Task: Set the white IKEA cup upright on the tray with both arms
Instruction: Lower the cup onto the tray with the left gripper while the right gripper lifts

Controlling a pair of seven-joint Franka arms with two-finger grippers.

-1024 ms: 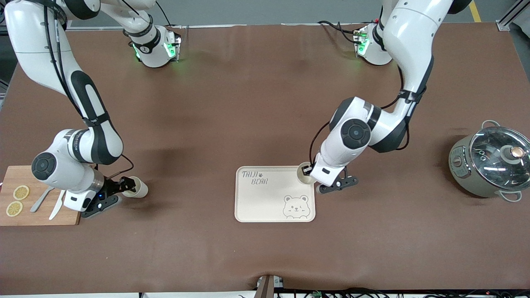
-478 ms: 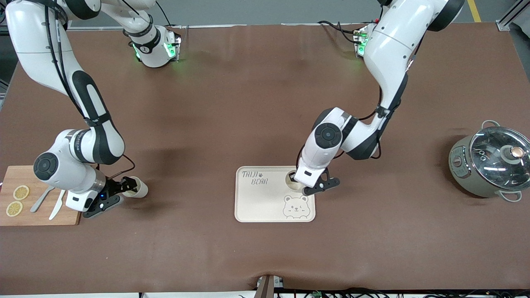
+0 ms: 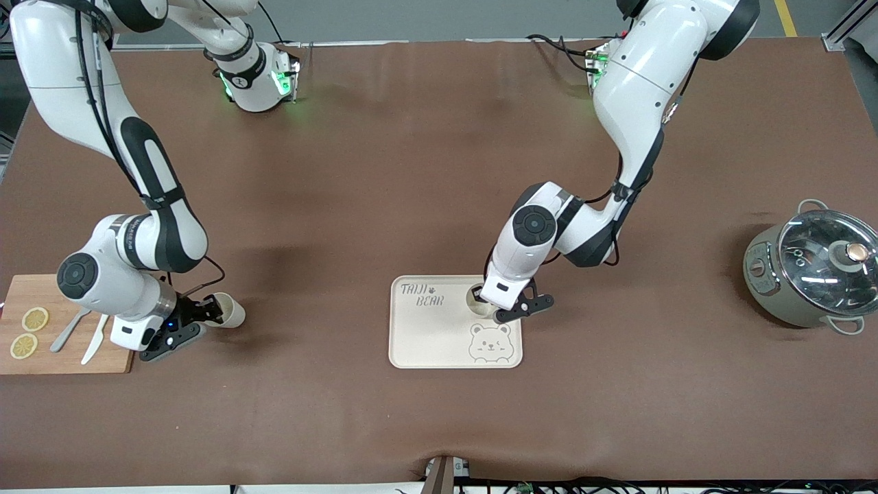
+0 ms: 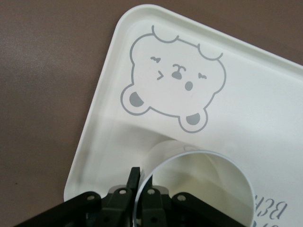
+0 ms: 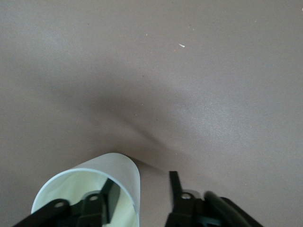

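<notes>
One white cup (image 3: 476, 299) is in my left tool (image 3: 485, 306), mouth up, over the tray (image 3: 429, 336) between the "TAIJI BEAR" lettering and the bear-face drawing. In the left wrist view the cup's rim (image 4: 199, 187) is pinched between my two fingers (image 4: 134, 182), one inside the wall, one outside; left tool clamped on that rim. Whether the cup's base touches the tray I cannot tell.

Tray lies flat on the brown tabletop (image 3: 439, 425), about midway between my two arms' ends.

Second white cup (image 3: 228, 310) sits toward my right arm's end, just beside the wooden cutting board (image 3: 68, 360). My right tool (image 3: 206, 310) is at it: the right wrist view shows one finger (image 5: 110, 198) inside the cup (image 5: 102, 189), the other outside with a clear gap to the wall, so the right tool is spread apart and not gripping.

Cutting board carries two lemon slices (image 3: 29, 332), a spoon (image 3: 67, 331) and a knife (image 3: 93, 340).

Pot with glass lid (image 3: 816, 267) stands at my left arm's end, well apart from the tray.
</notes>
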